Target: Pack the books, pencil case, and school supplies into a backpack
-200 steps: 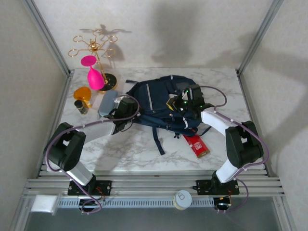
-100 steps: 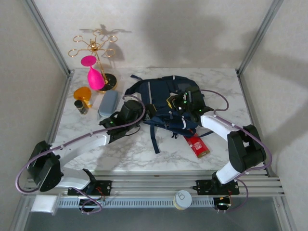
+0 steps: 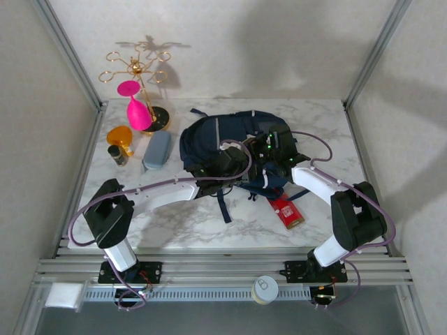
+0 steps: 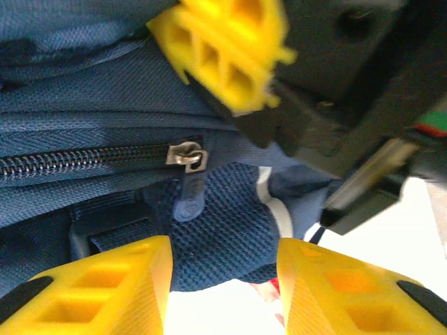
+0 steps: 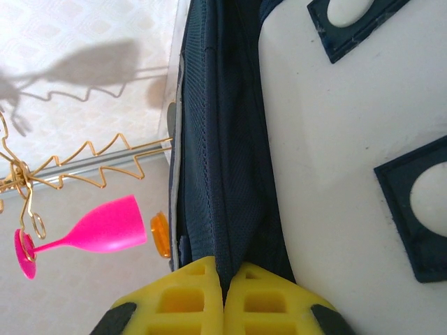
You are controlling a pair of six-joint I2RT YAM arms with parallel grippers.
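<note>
We watch the left arm, stretched beside the pencil case (image 3: 156, 150) a second ago, now swung across the table (image 3: 328, 125) to the middle of the backpack (image 3: 209, 132), bringing the left gripper (image 3: 225, 162) in just beside the right gripper (image 3: 264, 148). The bag itself has stayed in about the same spot over that second. From the left wrist, the left gripper (image 4: 223, 279) has its yellow fingers apart with nothing between them, and the zipper pull (image 4: 187, 155) hangs at the end of a closed run of teeth just above the gap. The right gripper (image 4: 223, 56) presses in from above. Its own camera shows the right gripper (image 5: 223, 279) with its fingers together, pinching a fold of the navy fabric. We read this as one arm holding the bag taut while the other lines up to take the pull, so the opening step looks about to begin and the packing proper is still ahead. The pencil case lies untouched at the left, close beside the bag, and the red pack (image 3: 285, 211) sits on the marble at its near right edge. Whether the books are already inside, we cannot tell.
</note>
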